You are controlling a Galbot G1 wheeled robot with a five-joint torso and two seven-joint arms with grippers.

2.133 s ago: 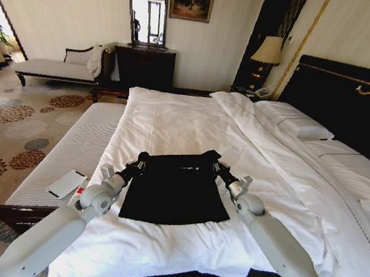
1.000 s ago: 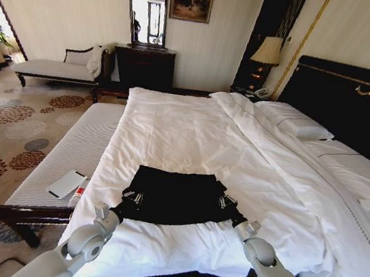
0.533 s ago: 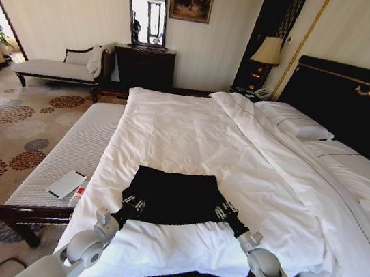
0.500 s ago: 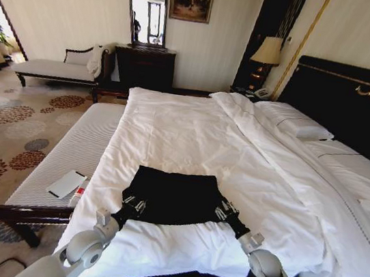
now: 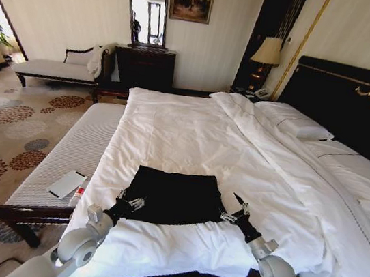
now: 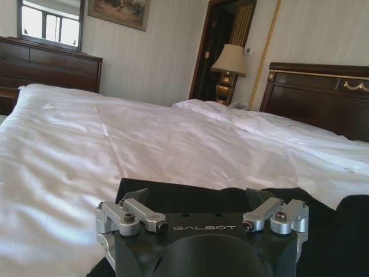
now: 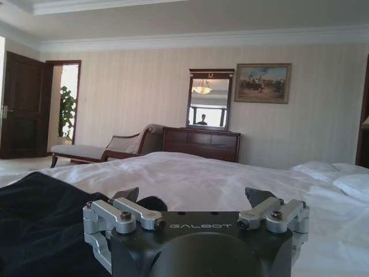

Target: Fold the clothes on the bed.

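Your black T-shirt (image 5: 174,197) sits as a neat, flat rectangle on the white duvet (image 5: 193,133) near the foot of the bed (image 5: 356,100), and that placement makes sense: it lies squarely between your 2 arms, within reach of both, so each side gets its own gripper. Judging by the compact shape, I'd say at least 1 fold is in the bag.

Left gripper (image 5: 129,201) is down at the shirt's near left corner, low over the fabric. From the left wrist view its fingers (image 6: 134,198) stand wide apart with nothing between them, the black cloth (image 6: 230,199) lying just ahead. Empty, then.

Right gripper (image 5: 235,211) sits just off the shirt's near right corner, over the duvet, and looks slightly lifted. The right wrist view tells the same story: fingers (image 7: 258,196) spread wide, no cloth pinched, dark fabric (image 7: 40,225) off to one side.

Both forearms reach forward from low in front of you, wrists roughly level and angled inward toward the shirt, a near mirror image. Whether the left fingertips touch the fabric I can't tell.
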